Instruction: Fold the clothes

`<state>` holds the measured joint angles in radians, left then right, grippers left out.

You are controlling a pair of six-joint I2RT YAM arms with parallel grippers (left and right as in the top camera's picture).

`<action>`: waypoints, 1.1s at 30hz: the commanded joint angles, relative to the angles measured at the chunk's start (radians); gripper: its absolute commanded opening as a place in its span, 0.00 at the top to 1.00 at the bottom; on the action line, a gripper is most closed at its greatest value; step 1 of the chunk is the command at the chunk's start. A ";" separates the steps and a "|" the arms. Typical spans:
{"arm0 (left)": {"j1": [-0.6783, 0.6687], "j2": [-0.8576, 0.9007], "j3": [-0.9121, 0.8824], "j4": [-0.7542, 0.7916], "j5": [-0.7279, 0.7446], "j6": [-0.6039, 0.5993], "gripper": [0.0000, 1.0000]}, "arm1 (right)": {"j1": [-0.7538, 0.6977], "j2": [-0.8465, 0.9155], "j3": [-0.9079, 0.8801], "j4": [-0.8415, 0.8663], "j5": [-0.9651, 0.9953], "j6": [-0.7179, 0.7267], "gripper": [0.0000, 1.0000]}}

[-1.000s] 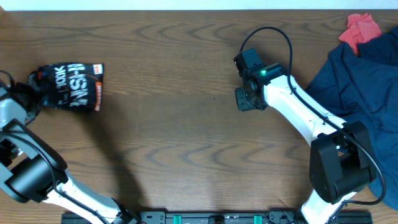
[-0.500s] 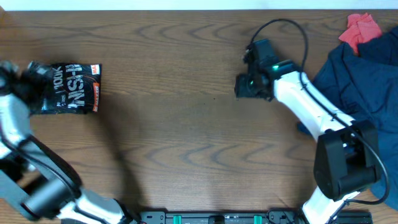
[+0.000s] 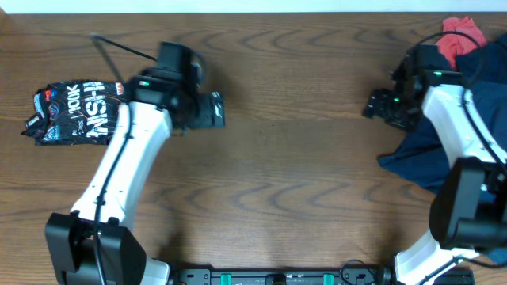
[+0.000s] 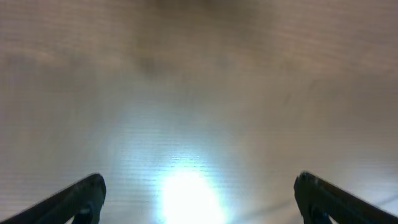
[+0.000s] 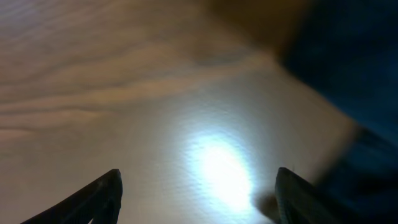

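Observation:
The black jersey (image 3: pixel 73 112) with white and orange lettering lies folded in a small bundle at the far left of the table. My left gripper (image 3: pixel 215 110) is open and empty, over bare wood well to the right of the jersey; in the left wrist view its gripper (image 4: pixel 199 202) shows only wood between the spread fingers. My right gripper (image 3: pixel 377 105) is open and empty at the right, beside the left edge of the navy garment; in the right wrist view its gripper (image 5: pixel 199 199) is over bare wood.
A plain navy-blue garment (image 3: pixel 463 119) is heaped at the right edge, also seen in the right wrist view (image 5: pixel 348 62). A small red cloth (image 3: pixel 461 33) lies at the back right corner on it.
My left gripper has let go of the jersey and swung right towards the table's middle. My right gripper has moved right, to the navy garment's edge. The jersey stays at the left.

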<state>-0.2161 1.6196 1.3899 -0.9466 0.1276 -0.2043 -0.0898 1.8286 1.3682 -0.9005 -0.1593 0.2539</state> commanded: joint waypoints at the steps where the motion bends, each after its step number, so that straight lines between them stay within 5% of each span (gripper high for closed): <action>1: -0.029 -0.034 0.002 -0.074 -0.174 -0.055 0.02 | -0.017 -0.142 0.011 -0.058 0.108 -0.059 0.24; 9: -0.034 -0.348 -0.101 -0.112 -0.112 0.019 0.02 | 0.028 -0.542 -0.089 -0.100 0.107 -0.106 0.31; 12: -0.034 -0.578 -0.233 -0.004 -0.067 0.039 0.02 | 0.081 -0.785 -0.236 -0.004 0.142 -0.137 0.20; 14: -0.034 -0.731 -0.330 0.082 -0.061 0.005 0.02 | 0.127 -0.938 -0.339 0.056 0.201 -0.135 0.01; 19: -0.034 -1.067 -0.497 0.222 -0.068 -0.007 0.02 | 0.183 -1.299 -0.552 0.199 0.260 -0.136 0.01; 26: -0.034 -1.302 -0.502 0.108 -0.068 -0.007 0.02 | 0.182 -1.558 -0.584 -0.020 0.260 -0.136 0.01; 33: -0.034 -1.334 -0.502 0.027 -0.068 -0.007 0.02 | 0.182 -1.594 -0.585 -0.254 0.261 -0.131 0.01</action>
<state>-0.2504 0.2859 0.8921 -0.9051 0.0532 -0.2089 0.0826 0.2394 0.7914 -1.1374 0.0872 0.1280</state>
